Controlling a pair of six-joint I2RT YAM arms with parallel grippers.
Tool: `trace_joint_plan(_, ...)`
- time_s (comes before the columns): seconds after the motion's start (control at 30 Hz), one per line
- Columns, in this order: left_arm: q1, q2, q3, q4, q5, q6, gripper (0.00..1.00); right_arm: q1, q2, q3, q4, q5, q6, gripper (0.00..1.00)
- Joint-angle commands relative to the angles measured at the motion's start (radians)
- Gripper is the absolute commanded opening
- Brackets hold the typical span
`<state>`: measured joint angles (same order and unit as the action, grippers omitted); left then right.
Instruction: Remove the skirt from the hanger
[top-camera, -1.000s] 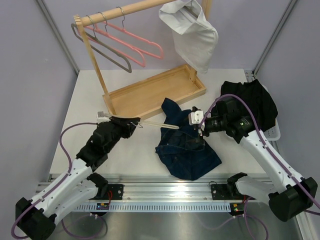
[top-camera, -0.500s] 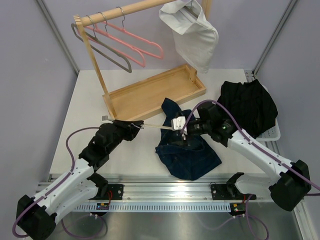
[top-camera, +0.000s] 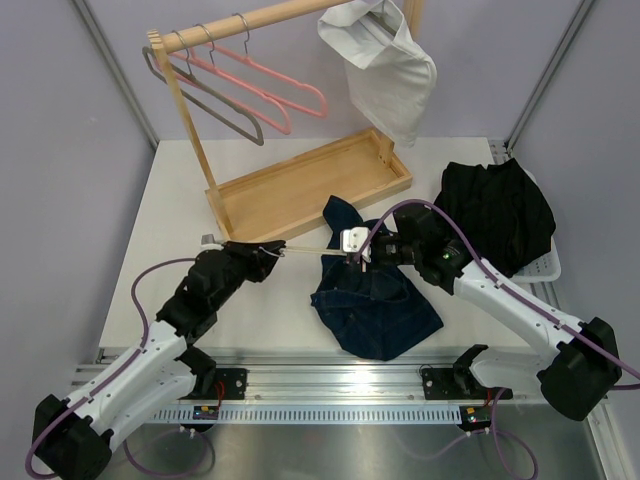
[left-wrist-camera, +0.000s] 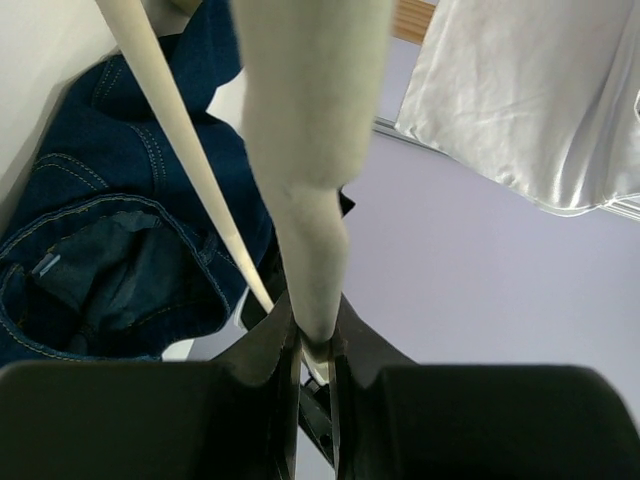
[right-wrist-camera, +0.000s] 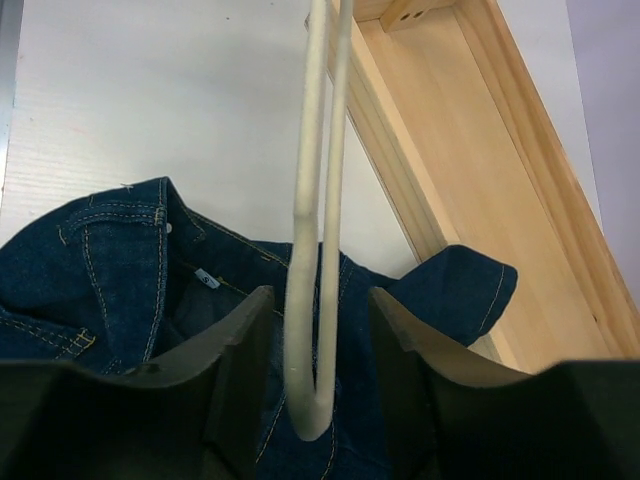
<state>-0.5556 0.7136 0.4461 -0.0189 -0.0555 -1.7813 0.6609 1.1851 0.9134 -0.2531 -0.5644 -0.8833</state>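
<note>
A white counter carries a wooden rack at the back, with black clothes off to the right. The denim skirt lies crumpled on the counter near the front, beneath the far end of a cream hanger. The left fingers are clamped narrow on one end of the hanger, while the right fingers stand partly apart either side of the other end, a gap showing on each side
</note>
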Motion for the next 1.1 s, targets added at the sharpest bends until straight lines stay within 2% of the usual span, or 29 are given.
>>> trace_joint_plan(0.0,0.006,-0.003,0.003,0.091,0.013,-0.023,0.00,0.002,-0.016,0.002,0.018,-0.002,-0.009,0.46)
trace_joint_plan(0.03,0.006,-0.003,0.002,0.092,0.016,-0.023,0.00,0.003,-0.015,0.005,0.011,-0.006,-0.009,0.37)
trace_joint_plan(0.13,0.010,0.001,0.000,0.102,0.019,-0.029,0.00,0.003,-0.013,0.019,-0.011,-0.025,-0.014,0.28)
trace_joint_plan(0.23,0.011,0.006,0.000,0.112,0.022,-0.033,0.00,0.003,-0.013,0.024,-0.024,-0.031,-0.020,0.14)
trace_joint_plan(0.27,0.011,0.009,-0.003,0.119,0.023,-0.035,0.00,0.003,-0.013,0.025,-0.026,-0.031,-0.019,0.05)
trace_joint_plan(0.3,0.013,0.009,-0.003,0.128,0.025,-0.035,0.00,0.003,-0.018,0.028,-0.029,-0.034,-0.011,0.01)
trace_joint_plan(0.4,0.016,0.015,-0.021,0.155,0.026,-0.040,0.02,0.003,-0.034,0.042,-0.043,-0.032,0.015,0.00)
trace_joint_plan(0.47,0.022,0.014,-0.041,0.174,0.032,-0.044,0.15,0.003,-0.042,0.056,-0.064,-0.026,0.018,0.00)
trace_joint_plan(0.5,0.025,0.014,-0.047,0.194,0.034,-0.044,0.33,0.002,-0.051,0.061,-0.069,-0.014,0.024,0.00)
trace_joint_plan(0.6,0.034,0.001,-0.073,0.235,0.043,-0.038,0.57,-0.003,-0.067,0.062,-0.086,0.009,0.029,0.00)
trace_joint_plan(0.7,0.043,-0.025,-0.061,0.222,0.039,0.005,0.68,-0.027,-0.082,0.061,-0.097,0.017,0.065,0.00)
trace_joint_plan(0.73,0.049,-0.034,-0.052,0.200,0.026,0.034,0.75,-0.038,-0.085,0.062,-0.103,0.012,0.070,0.00)
trace_joint_plan(0.8,0.054,-0.066,-0.037,0.140,0.007,0.071,0.79,-0.096,-0.100,0.061,-0.104,-0.009,0.101,0.00)
trace_joint_plan(0.83,0.062,-0.077,-0.018,0.111,-0.018,0.110,0.86,-0.122,-0.107,0.061,-0.106,-0.023,0.113,0.00)
trace_joint_plan(0.97,0.079,-0.141,0.014,-0.045,-0.099,0.223,0.95,-0.266,-0.137,0.076,-0.117,-0.080,0.167,0.00)
trace_joint_plan(1.07,0.083,-0.204,0.009,-0.056,-0.147,0.334,0.99,-0.337,-0.151,0.090,-0.149,-0.077,0.188,0.00)
